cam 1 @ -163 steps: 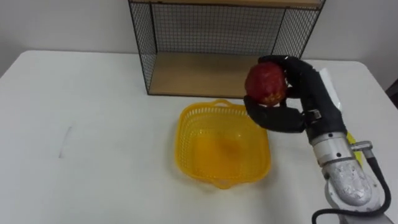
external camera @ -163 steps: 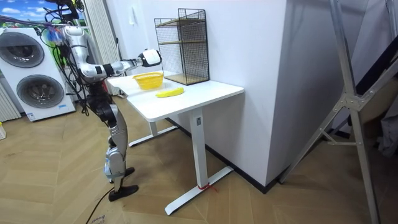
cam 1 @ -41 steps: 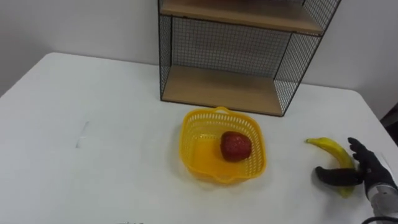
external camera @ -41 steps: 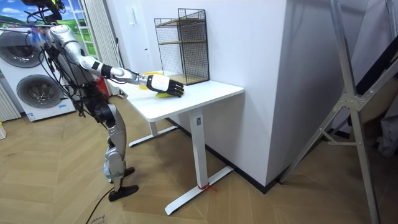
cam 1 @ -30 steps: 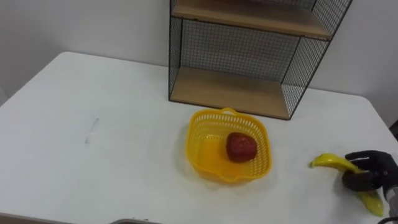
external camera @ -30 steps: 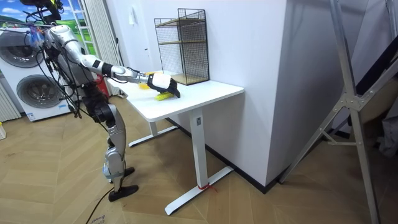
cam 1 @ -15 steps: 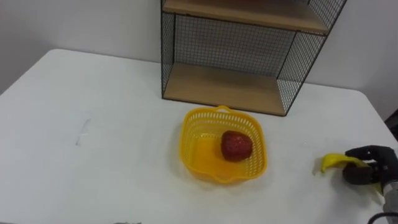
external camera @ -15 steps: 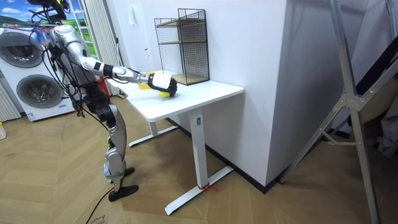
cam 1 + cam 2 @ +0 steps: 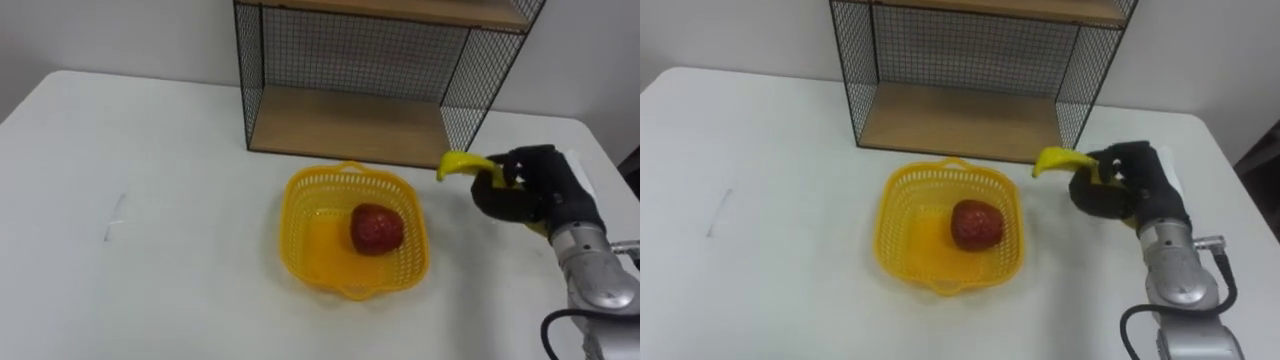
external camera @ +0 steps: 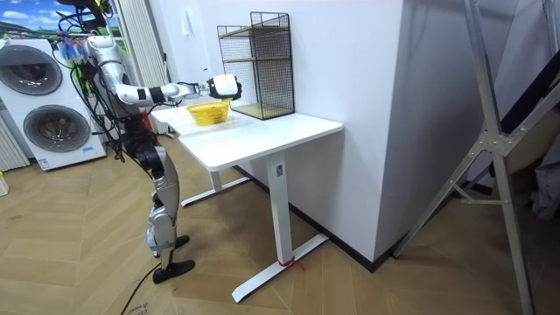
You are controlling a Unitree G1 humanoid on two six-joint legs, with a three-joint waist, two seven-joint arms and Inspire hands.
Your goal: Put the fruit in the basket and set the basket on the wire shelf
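Observation:
A yellow plastic basket (image 9: 300, 205) (image 9: 896, 213) sits on the white table (image 9: 150, 220) in front of the wire shelf (image 9: 345, 125) (image 9: 950, 118). A red fruit (image 9: 377, 228) (image 9: 975, 224) lies inside the basket. My right hand (image 9: 530, 190) (image 9: 1122, 188) is lifted above the table just right of the basket, its fingers curled round a yellow banana (image 9: 463, 165) (image 9: 1058, 161) whose tip points toward the basket. In the room view the basket (image 10: 208, 113) and my right hand (image 10: 224, 87) show near the shelf (image 10: 258, 66).
The wire shelf has a wooden lower board at table level and a second board above. The table's left half (image 9: 110, 220) holds a faint mark. Washing machines (image 10: 35, 96) stand behind me at the room view's left.
My right hand closed on the banana at the table's right edge, lifted it and carried it left, up beside the basket. I straightened from leaning over the table.

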